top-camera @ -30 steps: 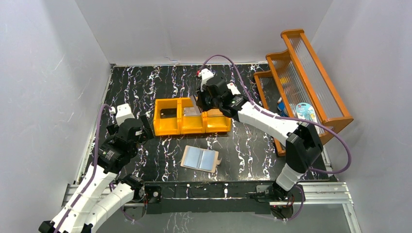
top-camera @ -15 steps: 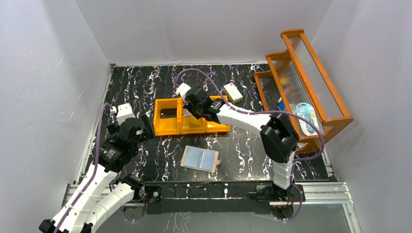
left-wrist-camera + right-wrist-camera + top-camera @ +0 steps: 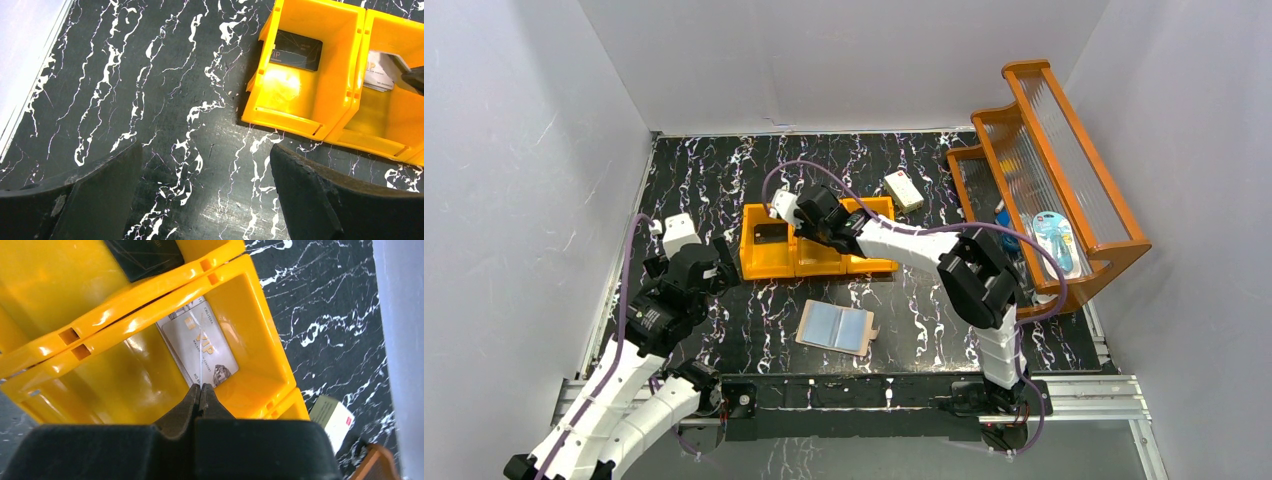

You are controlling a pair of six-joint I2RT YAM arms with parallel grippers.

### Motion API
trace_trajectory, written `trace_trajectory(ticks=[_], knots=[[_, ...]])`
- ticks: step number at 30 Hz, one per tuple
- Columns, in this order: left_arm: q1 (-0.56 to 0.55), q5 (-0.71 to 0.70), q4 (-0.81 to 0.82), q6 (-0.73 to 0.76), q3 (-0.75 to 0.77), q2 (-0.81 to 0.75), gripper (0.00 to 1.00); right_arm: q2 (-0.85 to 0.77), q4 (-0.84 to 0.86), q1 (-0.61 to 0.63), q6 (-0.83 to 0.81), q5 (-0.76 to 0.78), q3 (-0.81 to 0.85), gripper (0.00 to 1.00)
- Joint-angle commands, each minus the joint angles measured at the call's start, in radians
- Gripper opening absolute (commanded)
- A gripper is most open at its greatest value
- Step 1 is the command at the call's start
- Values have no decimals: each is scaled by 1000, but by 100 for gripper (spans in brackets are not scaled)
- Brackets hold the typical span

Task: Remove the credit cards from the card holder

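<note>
The card holder (image 3: 836, 327) lies open on the table near the front, pale blue pockets up. A black credit card (image 3: 296, 50) rests in the left compartment of the orange bin (image 3: 769, 272). A silver credit card (image 3: 215, 347) lies in the middle compartment. My right gripper (image 3: 201, 386) hangs over that middle compartment, shut. A thin pale edge (image 3: 202, 360) runs straight out from between its fingertips, looking like another credit card seen edge-on. My left gripper (image 3: 205, 165) is wide open and holds nothing, well above bare table left of the bin.
A small white box (image 3: 904, 190) lies behind the bin's right end. A tall orange wooden rack (image 3: 1064, 170) with a few packaged items stands along the right wall. White walls close in the left, back and right sides.
The right gripper stayed above the middle of the bin and dropped lower. The left arm and the card holder stayed put.
</note>
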Motion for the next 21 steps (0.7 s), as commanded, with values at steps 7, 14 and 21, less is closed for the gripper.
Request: trace_trajectory(ticks=[7, 14, 21], knots=[[-1, -61, -25, -12, 6, -20, 98, 25, 222, -6, -393, -40, -62, 0], [-2, -95, -42, -30, 11, -39, 98, 70, 224, -27, -457, -73, -61, 0], [-2, -113, -49, -38, 14, -63, 98, 121, 218, -38, -466, -36, -42, 0]])
